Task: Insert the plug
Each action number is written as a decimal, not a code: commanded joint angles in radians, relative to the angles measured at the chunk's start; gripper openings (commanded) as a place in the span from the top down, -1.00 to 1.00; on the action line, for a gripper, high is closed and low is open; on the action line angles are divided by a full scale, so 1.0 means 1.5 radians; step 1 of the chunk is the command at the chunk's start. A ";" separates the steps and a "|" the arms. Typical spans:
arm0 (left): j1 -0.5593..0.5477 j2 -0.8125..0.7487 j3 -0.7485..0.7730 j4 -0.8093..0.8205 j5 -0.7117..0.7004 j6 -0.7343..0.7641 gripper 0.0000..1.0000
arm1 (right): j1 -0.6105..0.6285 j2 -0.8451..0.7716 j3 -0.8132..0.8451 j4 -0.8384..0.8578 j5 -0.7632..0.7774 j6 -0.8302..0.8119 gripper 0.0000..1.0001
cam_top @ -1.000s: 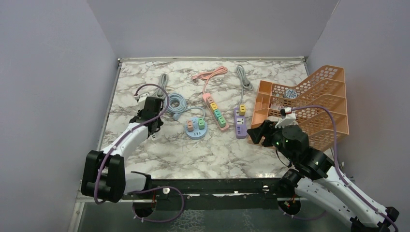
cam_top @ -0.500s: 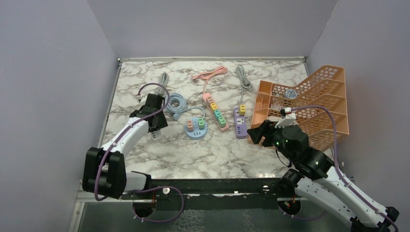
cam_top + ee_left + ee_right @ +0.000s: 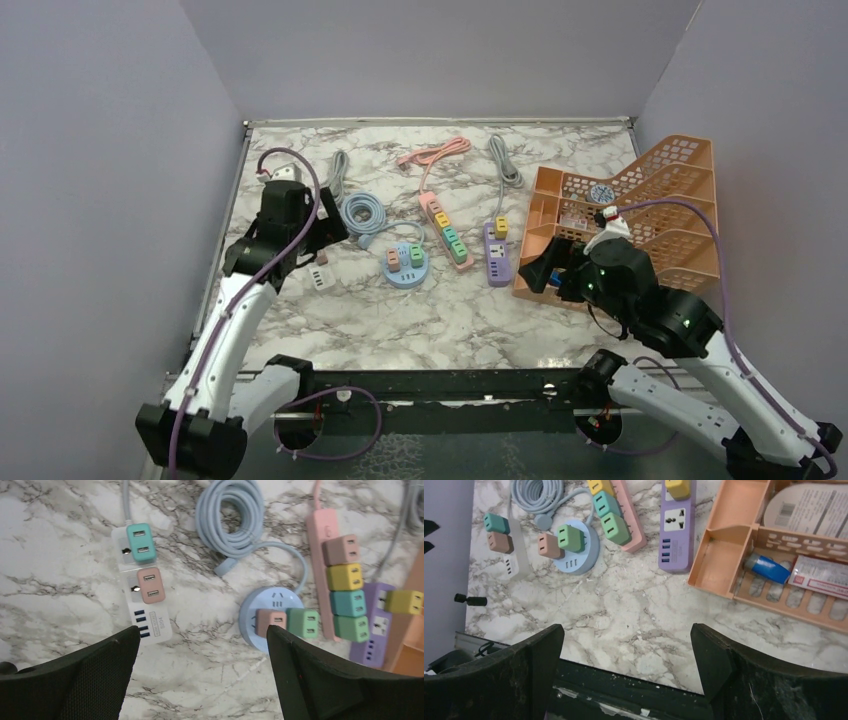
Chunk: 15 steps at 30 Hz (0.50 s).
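Note:
A white power strip lies on the marble with a teal plug and a pink plug seated in its sockets. My left gripper hangs open above the marble between that strip and the round blue socket hub, holding nothing. From above, the left gripper sits just up and left of the white strip. My right gripper is open and empty by the orange rack's near corner. Its wrist view shows the right gripper over bare marble behind the table's front edge.
The hub carries a pink and a green plug. A pink strip holds several coloured plugs, and a purple strip holds a yellow one. A coiled blue cable lies behind. The orange rack stands right.
My left gripper has opened and lifted off the white strip. The right gripper has opened wider and risen slightly.

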 commanded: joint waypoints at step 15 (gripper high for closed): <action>-0.001 -0.334 0.059 -0.031 0.200 0.079 -0.99 | 0.003 -0.087 0.221 -0.207 0.091 0.011 -1.00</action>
